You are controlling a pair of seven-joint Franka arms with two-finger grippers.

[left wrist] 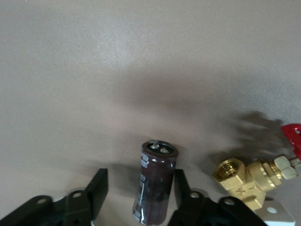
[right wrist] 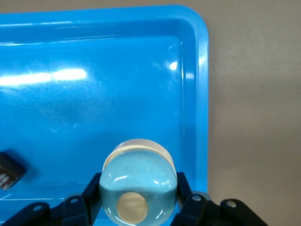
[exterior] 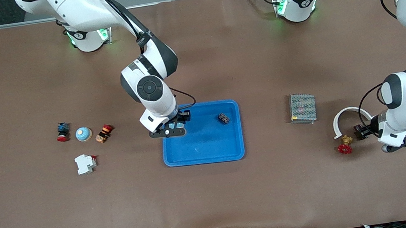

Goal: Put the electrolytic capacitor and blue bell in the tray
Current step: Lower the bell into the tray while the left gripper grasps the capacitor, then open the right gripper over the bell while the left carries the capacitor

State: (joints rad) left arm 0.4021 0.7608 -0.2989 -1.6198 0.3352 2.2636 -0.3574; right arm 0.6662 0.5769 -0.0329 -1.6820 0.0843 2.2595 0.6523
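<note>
My right gripper (exterior: 173, 129) is shut on a light-blue bell (right wrist: 136, 174) with a cream button, over the corner of the bright-blue tray (exterior: 207, 145) toward the right arm's end. The fingers (right wrist: 94, 188) press both its sides. The tray's floor (right wrist: 94, 94) lies below it. My left gripper (exterior: 360, 133) is low at the table toward the left arm's end, open around a dark brown electrolytic capacitor (left wrist: 155, 183). One finger (left wrist: 180, 181) is against it and the other (left wrist: 99, 183) stands apart. A second light-blue bell (exterior: 83, 134) sits on the table toward the right arm's end.
A small dark part (exterior: 223, 118) lies in the tray. A brass valve (exterior: 344, 145) with a red handle and a white curved piece (exterior: 346, 112) lie beside my left gripper. A metal box (exterior: 302, 108), a white breaker (exterior: 85, 163) and two red buttons (exterior: 62, 131) are on the table.
</note>
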